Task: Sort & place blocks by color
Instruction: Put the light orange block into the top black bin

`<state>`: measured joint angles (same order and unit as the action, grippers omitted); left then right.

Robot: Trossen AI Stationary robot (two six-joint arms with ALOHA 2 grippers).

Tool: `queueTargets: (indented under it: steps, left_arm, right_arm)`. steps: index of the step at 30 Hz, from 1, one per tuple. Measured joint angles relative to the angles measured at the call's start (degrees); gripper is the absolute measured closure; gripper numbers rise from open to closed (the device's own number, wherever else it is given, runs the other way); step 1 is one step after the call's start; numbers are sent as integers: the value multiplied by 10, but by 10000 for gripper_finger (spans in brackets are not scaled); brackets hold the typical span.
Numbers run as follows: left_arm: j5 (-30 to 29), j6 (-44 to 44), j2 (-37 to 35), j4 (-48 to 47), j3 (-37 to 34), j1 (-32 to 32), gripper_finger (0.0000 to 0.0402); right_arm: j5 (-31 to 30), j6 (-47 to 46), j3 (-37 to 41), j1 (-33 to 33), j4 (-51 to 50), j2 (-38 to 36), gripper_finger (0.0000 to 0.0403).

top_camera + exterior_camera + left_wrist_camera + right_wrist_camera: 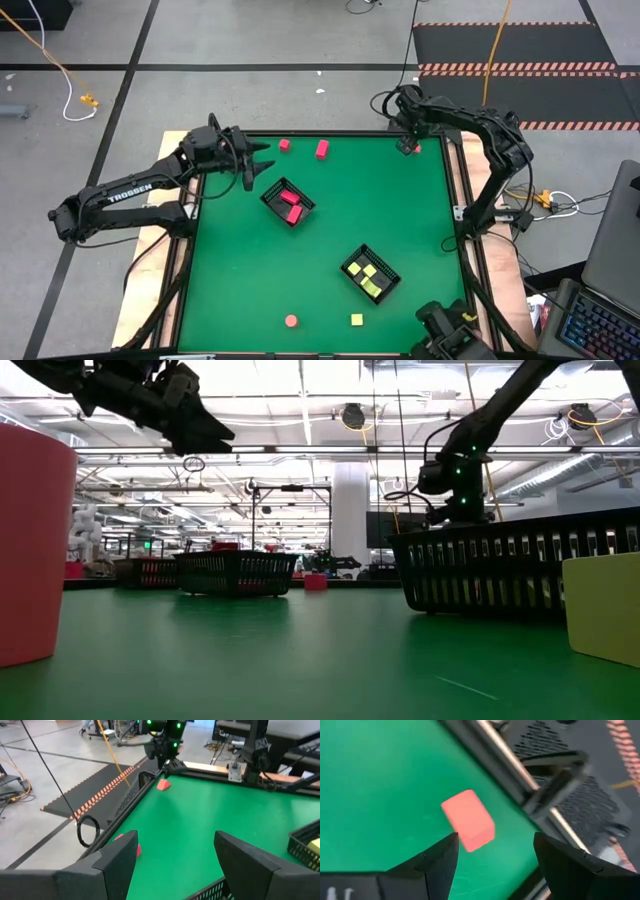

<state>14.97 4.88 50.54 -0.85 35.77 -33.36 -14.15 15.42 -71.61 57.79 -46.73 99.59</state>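
Observation:
My right gripper point(408, 143) is open at the table's far right corner, over a red block point(468, 820) that lies flat on the green mat just ahead of its fingertips, one finger to each side, without touching it. My left gripper point(256, 165) is open and hovers in the air point(190, 415) by the far left side, next to the black tray point(288, 203) that holds red blocks. A second tray point(370, 273) holds yellow blocks. Loose on the mat are three red blocks point(284, 145) point(321, 149), a round red one point(291, 321) and a yellow cube point(357, 320).
The table's raised black rim point(510, 767) runs close behind the red block in the corner. The right arm's base point(459, 222) stands at the right edge. Open green mat lies between the two trays point(330, 235).

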Motion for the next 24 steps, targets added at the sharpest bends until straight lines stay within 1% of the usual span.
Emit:
queueTargets:
  steps: [7, 11, 15, 24]
  left_arm:
    - [0, 4, 0, -16, 0, 0, 140]
    - [0, 4, 0, -30, 0, 0, 140]
    - [0, 4, 0, -33, 0, 0, 140]
    - [0, 4, 0, -34, 0, 0, 140]
  right_arm:
    - [55, 69, 0, 0, -3, 0, 152]
    - [55, 104, 0, 5, -7, 0, 152]
    - [54, 113, 0, 16, -8, 3, 152]
    - [54, 138, 0, 28, -7, 48, 152]
